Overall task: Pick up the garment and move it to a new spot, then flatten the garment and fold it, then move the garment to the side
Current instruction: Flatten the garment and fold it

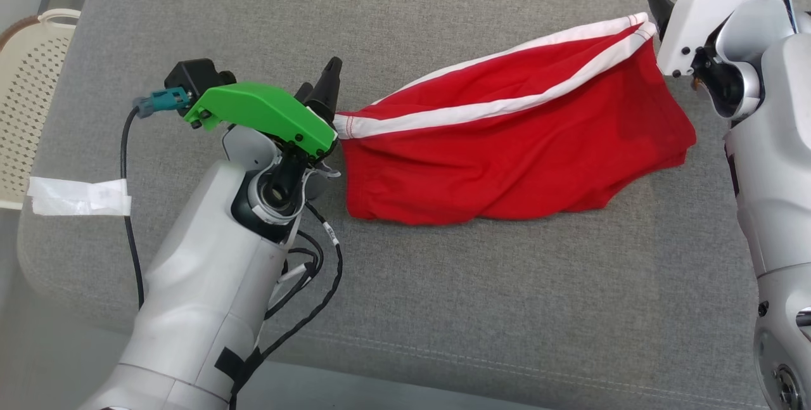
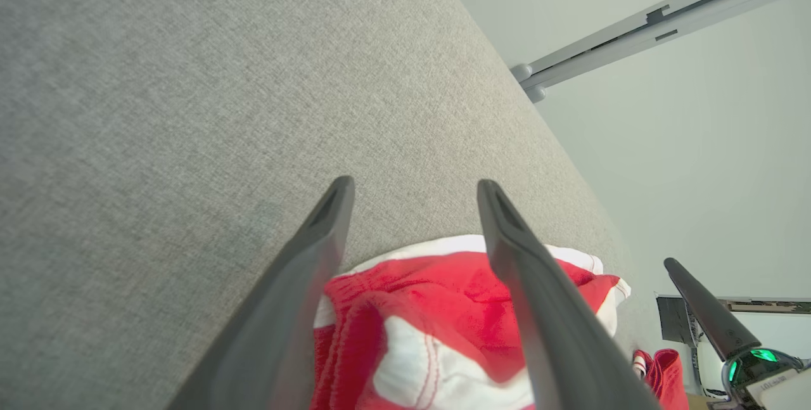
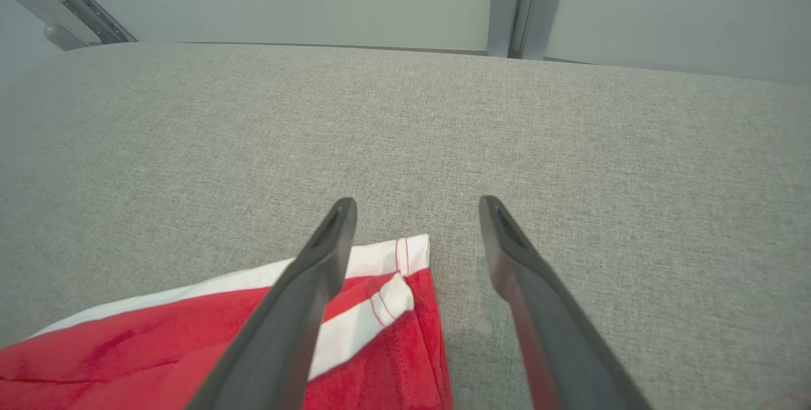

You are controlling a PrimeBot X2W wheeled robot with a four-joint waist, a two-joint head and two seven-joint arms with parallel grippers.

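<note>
The garment [image 1: 507, 156] is a pair of red shorts with white side stripes, lying spread out and creased on the grey cushion [image 1: 443, 296]. My left gripper [image 1: 320, 83], under its green cover, stands at the garment's left end. In the left wrist view it [image 2: 415, 188] is open, with the garment [image 2: 443, 308] lying loose below and between the fingers. My right gripper [image 1: 662, 7] is at the garment's right corner. The right wrist view shows it [image 3: 416, 204] open, the garment's corner [image 3: 380, 334] on the cushion between the fingers. Neither gripper holds anything.
A white perforated basket [image 1: 31, 99] stands beyond the cushion's left edge. A taped black cable [image 1: 79, 196] hangs from my left arm. The cushion's front seam [image 1: 507, 365] runs near the bottom. A pale wall with grey rails [image 3: 523, 11] lies behind the cushion.
</note>
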